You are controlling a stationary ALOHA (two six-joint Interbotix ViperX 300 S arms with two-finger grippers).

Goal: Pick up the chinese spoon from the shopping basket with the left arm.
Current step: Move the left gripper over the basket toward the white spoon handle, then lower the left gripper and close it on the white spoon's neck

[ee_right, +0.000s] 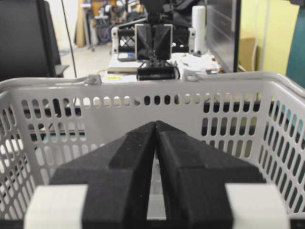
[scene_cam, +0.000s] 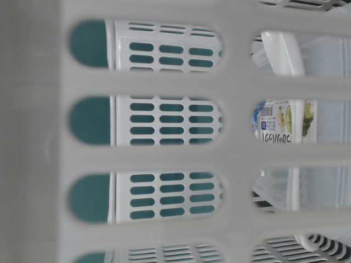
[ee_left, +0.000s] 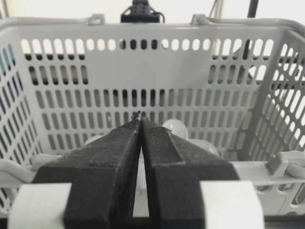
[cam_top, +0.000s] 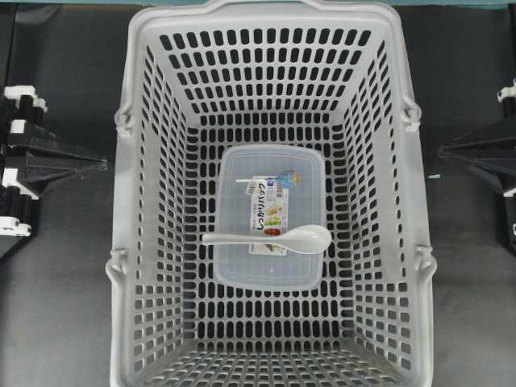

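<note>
Overhead: shopping basket [cam_top: 125, 210] on dark table [cam_top: 56, 290]

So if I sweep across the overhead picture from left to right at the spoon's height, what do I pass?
Left gripper → shopping basket's left wall → chinese spoon lying on the clear box → right gripper.

A lab: cluttered workbench [ee_right: 143, 62], mounted robot arms.

Shopping basket [cam_top: 129, 242] bottom rim cropped (table-level view blurred).
</note>
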